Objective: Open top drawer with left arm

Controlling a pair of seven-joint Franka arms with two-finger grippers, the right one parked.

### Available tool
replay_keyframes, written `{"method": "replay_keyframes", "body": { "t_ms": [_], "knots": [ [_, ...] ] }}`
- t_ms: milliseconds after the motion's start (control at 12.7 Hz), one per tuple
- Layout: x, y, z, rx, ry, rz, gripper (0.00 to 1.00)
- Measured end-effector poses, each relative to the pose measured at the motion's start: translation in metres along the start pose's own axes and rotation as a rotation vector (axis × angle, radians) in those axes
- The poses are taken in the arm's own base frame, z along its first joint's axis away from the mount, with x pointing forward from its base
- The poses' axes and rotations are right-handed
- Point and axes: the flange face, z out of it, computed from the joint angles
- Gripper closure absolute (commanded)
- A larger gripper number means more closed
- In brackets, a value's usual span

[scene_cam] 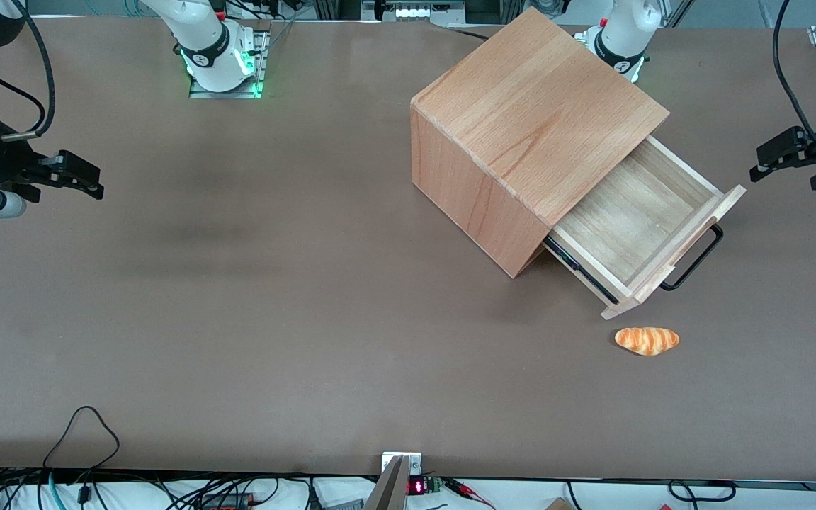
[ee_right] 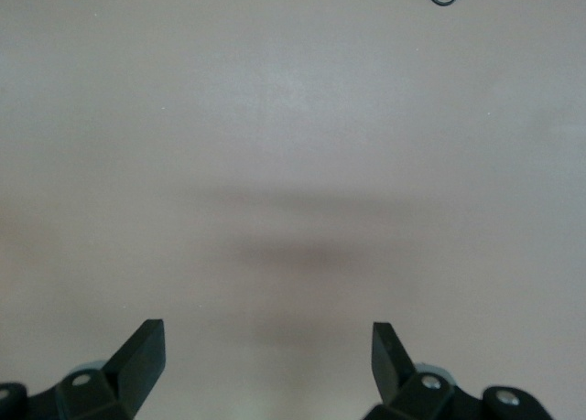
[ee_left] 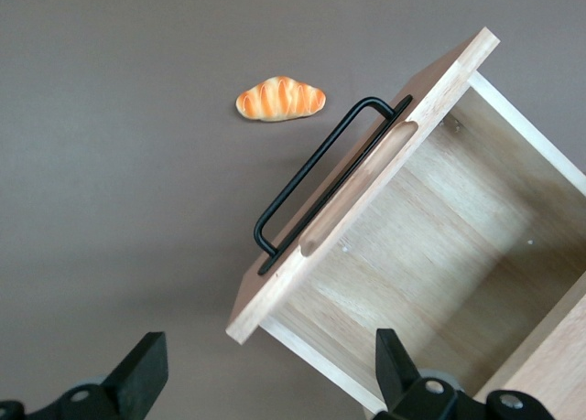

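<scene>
While the top drawer (scene_cam: 631,216) sits pulled out, gripper (scene_cam: 769,159) beside it, jaws apart, holding nothing

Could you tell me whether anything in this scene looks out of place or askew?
The cabinet sits askew to the table edges, its top drawer open and empty. A bread roll lies loose on the table. The left gripper is open, touching nothing.

1. The brown table (scene_cam: 238,297) fills nearly the whole front view.
2. A beech cabinet (scene_cam: 521,120) stands askew on it, in the upper part of the frame, toward the working arm's end.
3. A small orange bread roll (scene_cam: 647,340) lies on the tabletop lower in the frame, near the corner of the pulled-out top drawer (scene_cam: 635,219).
4. The left gripper (scene_cam: 762,161) hangs above the table's working-arm end, its fingers spread wide and touching nothing.
</scene>
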Motion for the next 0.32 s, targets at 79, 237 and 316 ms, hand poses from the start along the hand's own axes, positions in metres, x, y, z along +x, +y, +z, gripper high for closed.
{"method": "replay_keyframes", "body": {
  "t_ms": [79, 237, 316],
  "knots": [
    [-0.0016, -0.0009, -0.0017, 0.013, -0.002, -0.021, 0.0],
    [-0.0022, -0.0016, -0.0055, 0.035, 0.002, -0.037, 0.0],
    [-0.002, -0.0013, -0.0072, 0.038, 0.005, -0.038, 0.0]
  ]
}}
